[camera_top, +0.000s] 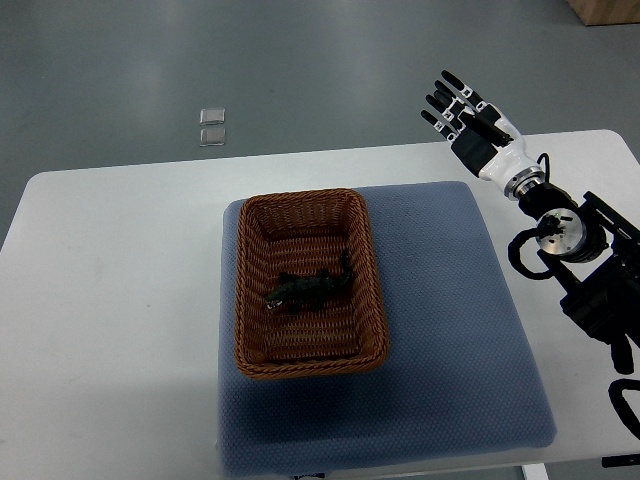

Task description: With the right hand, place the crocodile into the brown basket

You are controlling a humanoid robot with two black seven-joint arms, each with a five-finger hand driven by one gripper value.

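Note:
A dark green toy crocodile (308, 288) lies inside the brown wicker basket (245, 300), near its middle, tail toward the back right. The basket stands on a blue-grey mat (450, 320). My right hand (455, 105) is raised over the table's far right edge, well to the right of and behind the basket, fingers spread and holding nothing. Its arm comes in from the right edge. The left arm does not show.
The mat lies on a white table (110, 290). Two small clear squares (212, 126) lie on the grey floor beyond the table. A cardboard box corner (610, 10) shows at the top right.

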